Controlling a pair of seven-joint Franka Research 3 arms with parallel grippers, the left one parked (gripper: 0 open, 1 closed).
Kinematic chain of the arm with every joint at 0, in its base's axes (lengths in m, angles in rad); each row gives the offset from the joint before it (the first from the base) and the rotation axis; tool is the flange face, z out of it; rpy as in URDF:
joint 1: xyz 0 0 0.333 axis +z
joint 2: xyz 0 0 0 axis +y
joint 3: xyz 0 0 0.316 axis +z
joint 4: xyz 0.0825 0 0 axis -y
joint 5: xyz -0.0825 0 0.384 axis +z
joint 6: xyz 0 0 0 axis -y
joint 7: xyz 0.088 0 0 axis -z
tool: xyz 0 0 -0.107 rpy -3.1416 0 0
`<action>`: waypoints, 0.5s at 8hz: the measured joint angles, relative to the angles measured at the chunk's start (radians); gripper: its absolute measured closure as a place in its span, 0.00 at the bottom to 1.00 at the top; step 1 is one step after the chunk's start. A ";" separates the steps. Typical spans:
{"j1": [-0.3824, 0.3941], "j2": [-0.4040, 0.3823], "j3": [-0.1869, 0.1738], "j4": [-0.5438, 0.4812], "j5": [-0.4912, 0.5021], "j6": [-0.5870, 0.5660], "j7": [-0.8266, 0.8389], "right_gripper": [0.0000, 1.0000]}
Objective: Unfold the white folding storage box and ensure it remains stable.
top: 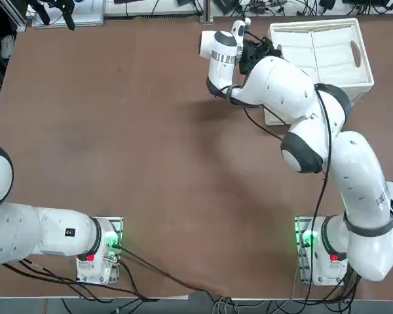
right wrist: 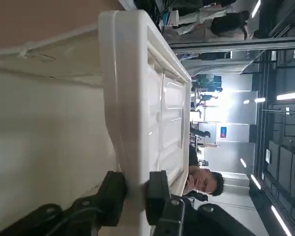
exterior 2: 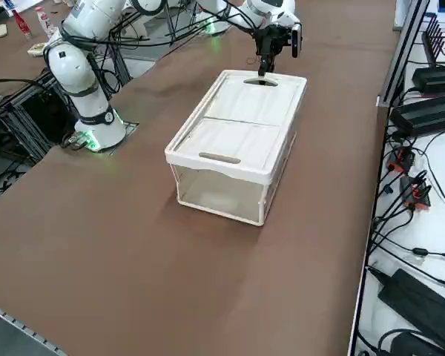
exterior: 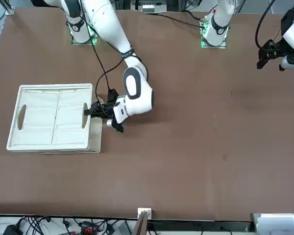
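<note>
**Wrist view: rim pinched at the short end**

Wrist view shows the right gripper (right wrist: 136, 189) clamped on the ribbed rim of the white folding storage box (right wrist: 132, 113), one finger each side. The rim is probably held there so the walls can be pulled up or steadied. From the side, the box (exterior 2: 237, 141) is seen standing raised on the tabletop (exterior 2: 119, 245), by the far right edge. No readable labels or writing can be made out.

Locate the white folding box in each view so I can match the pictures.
Top view: white folding box at upper right, partly behind the arm.
Front view: box at mid-left.
Right side view: box in the centre, standing raised.
Right wrist view: its rim fills the middle.
Shared landmark: the right gripper, shut on the rim at one short end.
</note>
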State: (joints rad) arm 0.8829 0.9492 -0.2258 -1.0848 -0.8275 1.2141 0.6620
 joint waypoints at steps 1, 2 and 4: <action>0.000 0.000 0.000 0.000 0.000 0.000 0.000 0.74; 0.000 0.000 0.000 0.000 0.000 -0.001 -0.001 0.74; 0.001 0.000 0.000 0.000 0.000 -0.002 -0.005 0.74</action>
State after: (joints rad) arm 0.8834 0.9493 -0.2258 -1.0848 -0.8278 1.2122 0.6569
